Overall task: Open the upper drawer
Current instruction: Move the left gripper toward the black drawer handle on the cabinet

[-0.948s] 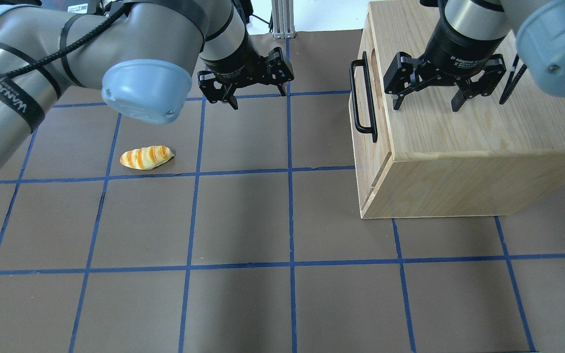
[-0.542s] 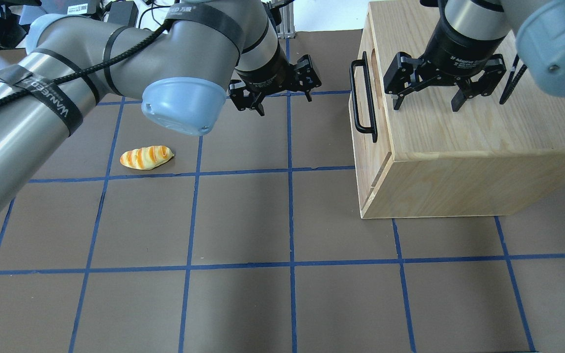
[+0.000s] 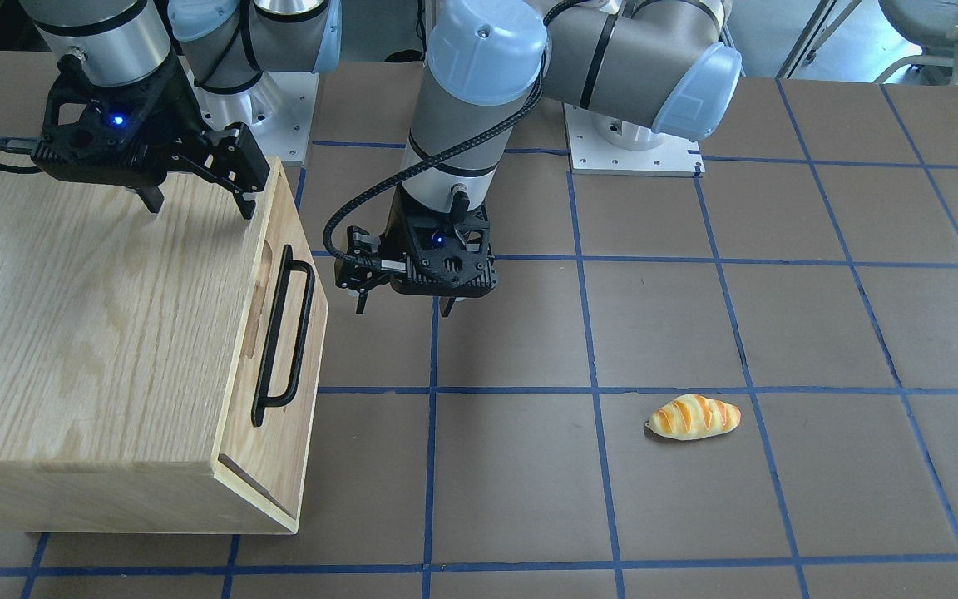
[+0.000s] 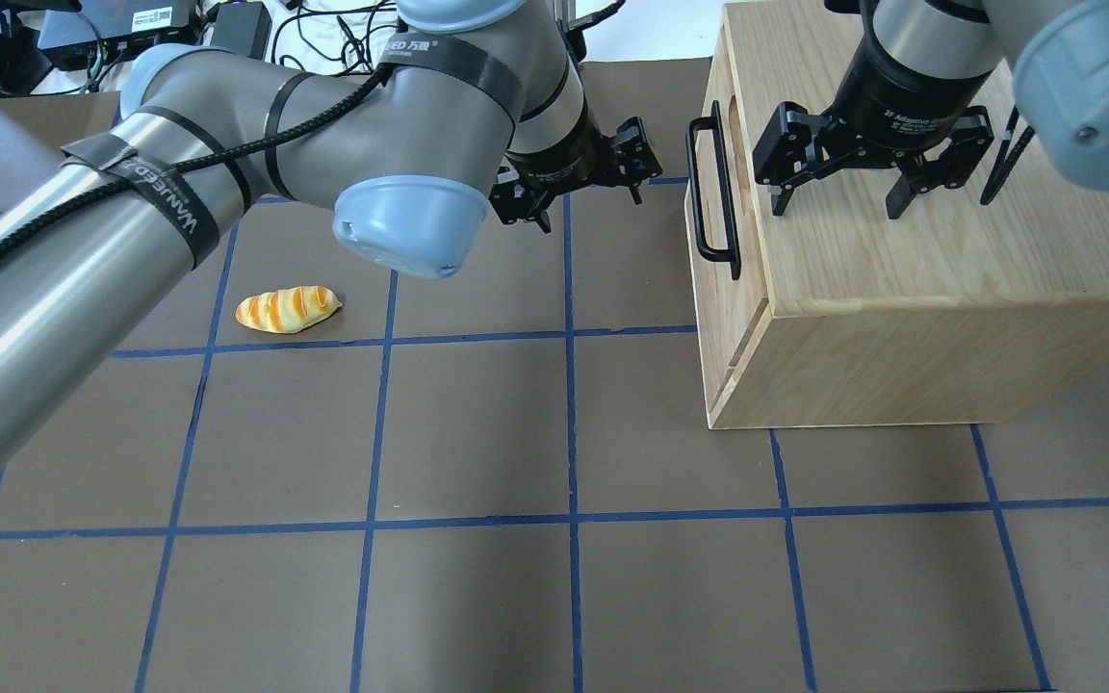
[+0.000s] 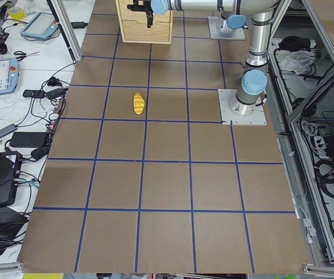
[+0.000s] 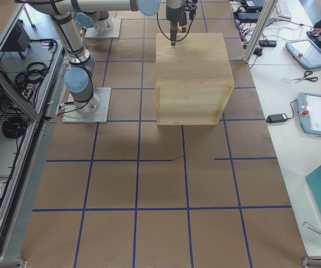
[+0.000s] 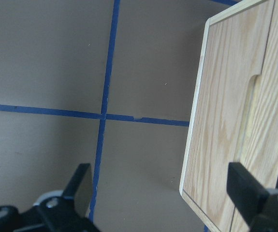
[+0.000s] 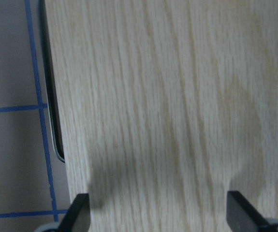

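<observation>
The upper drawer's light-wood front faces the table's middle and sits shut in the oak cabinet. It carries a long black bar handle and an oblong slot. My left gripper is open and empty, high over the table a short way in front of the handle. The left wrist view shows mostly mat between its fingers, with the drawer front at the right. My right gripper is open and empty, hovering over the cabinet top near its front edge.
A toy bread loaf lies on the brown mat to the left, apart from both arms. The mat carries a grid of blue tape. The left arm's forearm stretches across the table's left half.
My left arm has swung right, bringing its open gripper closer to the drawer handle. The right gripper, the drawer and the bread have not moved.
</observation>
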Controlling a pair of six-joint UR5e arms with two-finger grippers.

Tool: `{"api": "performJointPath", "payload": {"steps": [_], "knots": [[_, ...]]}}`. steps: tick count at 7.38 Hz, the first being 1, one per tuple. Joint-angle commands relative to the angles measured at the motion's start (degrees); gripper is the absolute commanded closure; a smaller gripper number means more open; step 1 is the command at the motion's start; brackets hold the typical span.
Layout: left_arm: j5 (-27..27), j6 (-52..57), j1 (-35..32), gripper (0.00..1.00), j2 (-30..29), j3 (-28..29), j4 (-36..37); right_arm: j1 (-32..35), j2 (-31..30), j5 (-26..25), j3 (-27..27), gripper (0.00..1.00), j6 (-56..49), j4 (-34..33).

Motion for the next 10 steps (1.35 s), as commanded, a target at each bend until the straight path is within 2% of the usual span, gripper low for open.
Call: {"api": "performJointPath", "payload": {"steps": [1,5,10], "knots": [[-1.14,-1.22,-0.87,0.0,-1.15,0.09,1.97,0.0,0.0,-0.04,0.0,0.0,0.0,0.0],[-1.23,-1.84,-1.66,0.0,-1.94,0.09,2.15,0.0,0.0,-0.04,0.0,0.0,0.0,0.0],[-3.77,-2.46,-1.66,0.0,-2.29,0.61,3.02,0.0,0.0,-0.04,0.0,0.0,0.0,0.0]]}}
